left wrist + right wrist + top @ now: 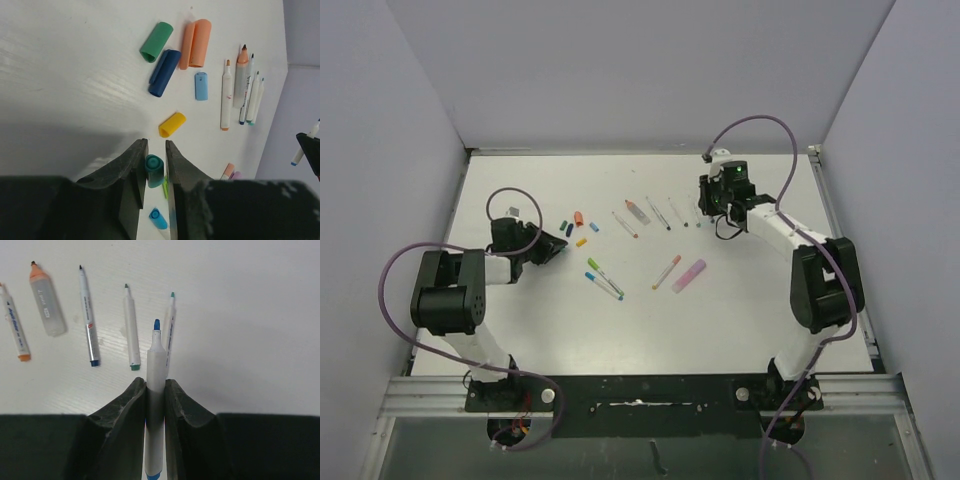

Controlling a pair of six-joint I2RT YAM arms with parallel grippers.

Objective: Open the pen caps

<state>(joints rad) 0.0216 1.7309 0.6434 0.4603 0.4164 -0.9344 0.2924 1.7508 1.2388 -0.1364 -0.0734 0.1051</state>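
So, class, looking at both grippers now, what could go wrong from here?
One: the teal cap pinched by the left gripper is round; let go, it could roll into the yellow cap nearby. Two: the right gripper holds a blue-tipped pen, tip bare, beside a green-tipped pen; lowering it could smear the table or knock that pen.

Bright even light; left tool (154,146) casts soft shadow.

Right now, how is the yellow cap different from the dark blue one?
The yellow cap is short and plain; the dark blue cap is longer, with a clip along its side. The yellow cap lies alone; the dark blue cap lies close beside a green cap. Both lie loose on the white table.
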